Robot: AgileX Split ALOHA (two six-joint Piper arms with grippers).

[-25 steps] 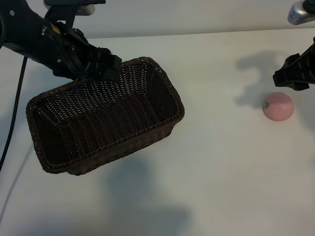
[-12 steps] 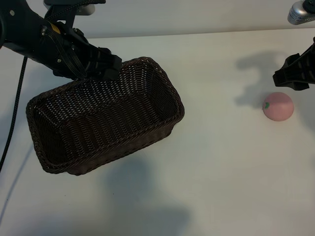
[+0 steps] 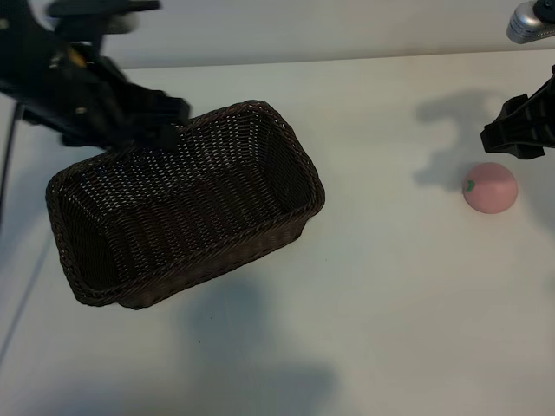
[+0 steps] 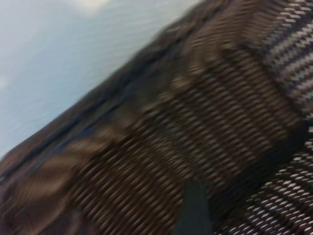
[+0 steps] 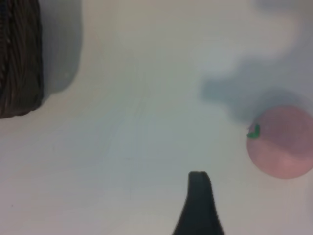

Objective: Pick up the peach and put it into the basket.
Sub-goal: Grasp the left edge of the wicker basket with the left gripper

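The dark-brown woven basket (image 3: 297, 149) lies on the white table at the left, its open side up and nothing inside. My left gripper (image 3: 163, 118) hovers over its far rim, open and holding nothing. In the left wrist view the weave (image 4: 195, 112) fills the picture behind one dark finger (image 4: 194, 208). The pale-pink peach (image 3: 490, 187) rests on the table at the far right, its green mark toward the basket. My right gripper (image 3: 513, 141) hangs open just behind and above the peach. In the right wrist view the peach (image 5: 281, 142) lies off to the side of one finger (image 5: 199, 196).
The white table (image 3: 390, 286) stretches bare between basket and peach. A corner of the basket (image 5: 19, 58) shows in the right wrist view. A silver fitting (image 3: 529, 22) sticks in at the far right, and a wall runs along the table's back edge.
My left arm has swung to the left along the basket's far rim, blurring as it goes. The basket, the peach and the right gripper have stayed where they were.
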